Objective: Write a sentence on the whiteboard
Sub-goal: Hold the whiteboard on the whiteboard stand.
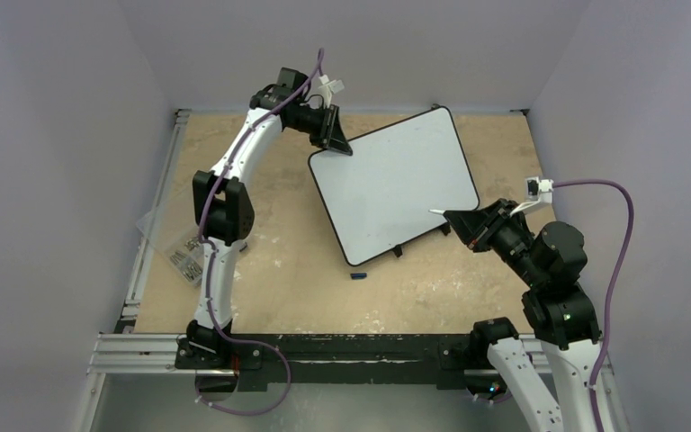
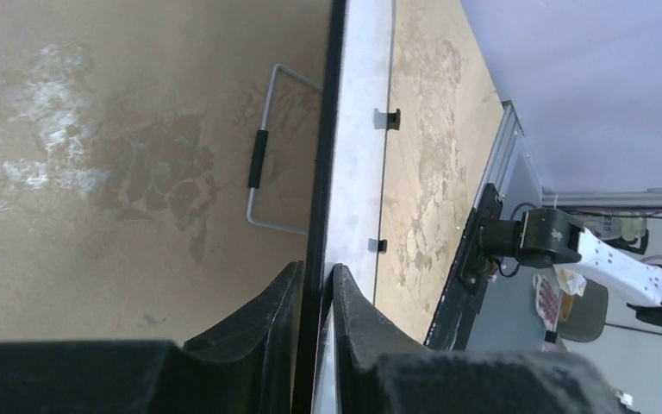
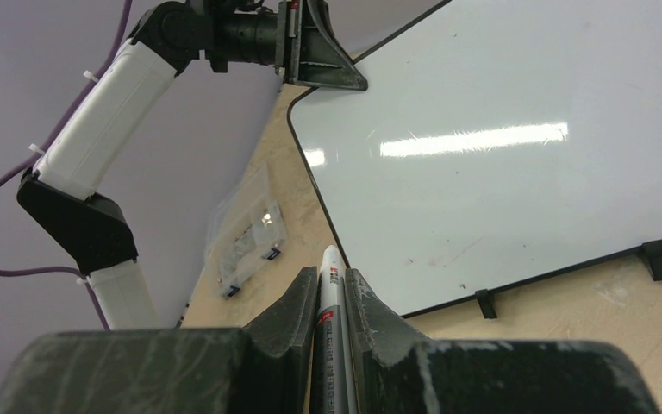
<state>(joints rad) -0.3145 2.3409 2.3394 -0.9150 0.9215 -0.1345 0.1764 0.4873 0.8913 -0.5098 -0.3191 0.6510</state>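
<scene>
The whiteboard [image 1: 396, 184] lies askew on the table [image 1: 279, 270], toward one o'clock of its centre, its ten o'clock corner pinched between the jaws of the left gripper [image 1: 337, 144], while at its four o'clock edge the right gripper [image 1: 454, 216] clamps tight on a white marker [image 1: 438, 212].

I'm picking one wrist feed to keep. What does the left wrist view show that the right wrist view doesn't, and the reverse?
Left wrist only: a grey wire loop with a black sleeve. Right wrist only: the right gripper shut on a white marker pen, and a clear plastic parts box. Both: the large glossy white black-rimmed whiteboard, the left gripper clamping its edge, its small black feet, the tan wooden table.
</scene>
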